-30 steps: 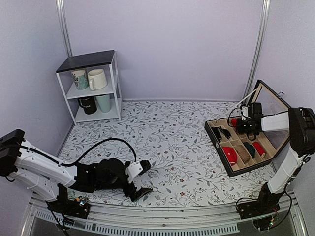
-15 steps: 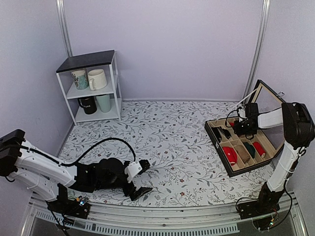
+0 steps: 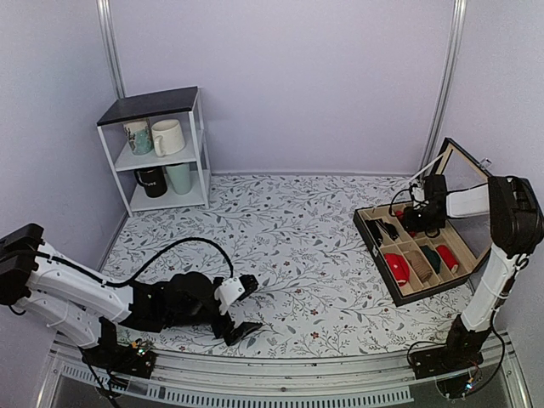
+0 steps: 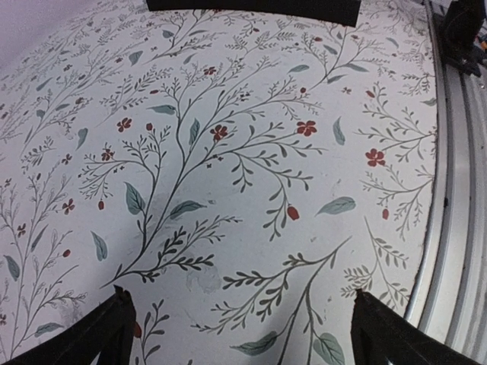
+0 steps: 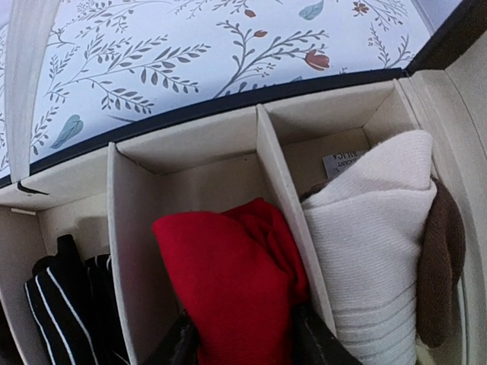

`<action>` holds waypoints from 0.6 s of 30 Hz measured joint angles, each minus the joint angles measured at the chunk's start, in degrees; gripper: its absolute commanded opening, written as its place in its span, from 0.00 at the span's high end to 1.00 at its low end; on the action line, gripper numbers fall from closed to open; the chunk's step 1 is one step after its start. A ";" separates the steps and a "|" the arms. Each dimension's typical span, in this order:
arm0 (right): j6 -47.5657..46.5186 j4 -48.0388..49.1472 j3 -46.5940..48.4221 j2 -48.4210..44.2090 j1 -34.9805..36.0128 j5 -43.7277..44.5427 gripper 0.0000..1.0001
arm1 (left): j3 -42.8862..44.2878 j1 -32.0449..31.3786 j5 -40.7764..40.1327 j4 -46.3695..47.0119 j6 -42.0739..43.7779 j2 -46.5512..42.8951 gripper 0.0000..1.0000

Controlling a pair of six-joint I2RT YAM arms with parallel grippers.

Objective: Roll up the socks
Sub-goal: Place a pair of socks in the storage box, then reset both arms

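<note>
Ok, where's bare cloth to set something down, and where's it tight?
Widest free patch: floral tablecloth between the white mug shelf and the black divided box. A smaller strip runs between the left arm and that box. Crowded: the box's compartments, packed with rolled socks, the right claw over the bright red roll.

**Right pincer over the box, left pincer low on the tabletop**

The right pincer (image 5: 245, 323) hangs over the divided box (image 3: 374, 231) at the right side of the tabletop (image 4: 228, 152). Directly beneath it, between its fingers, the socks (image 5: 228, 274) sit as a roll in one compartment. The next compartment to the pincer's left holds the left-hand bundle (image 5: 61, 312), and the one to its right holds the right-hand bundle (image 5: 373, 243). Ahead of the pincer, past the box wall, lies the tabletop. The left pincer (image 4: 240, 304) hovers low over the tabletop, with the rail (image 4: 456, 190) to its right. Well beyond it, at the far left, stands a shelf (image 3: 157, 104) holding mugs (image 3: 167, 136).
</note>
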 measured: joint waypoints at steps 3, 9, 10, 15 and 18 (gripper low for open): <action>0.48 -0.98 0.15 -0.70 0.02 -0.31 0.54 | 0.00 0.17 -0.02 0.09 0.02 0.00 0.01; 2.38 -4.83 0.76 -4.11 0.02 -0.74 0.51 | 0.00 0.76 -0.13 0.13 0.02 0.00 0.01; 2.60 -5.40 1.03 -4.63 0.02 -0.76 0.50 | 0.02 0.81 -0.11 0.13 0.02 0.00 0.00; 3.65 -8.02 2.78 -7.93 0.02 -1.66 0.49 | 0.00 1.25 -0.09 0.15 0.00 0.00 0.00; 4.35 -9.29 2.91 -10.43 0.02 -3.15 0.46 | 0.00 1.75 -0.09 0.22 -0.04 0.00 0.01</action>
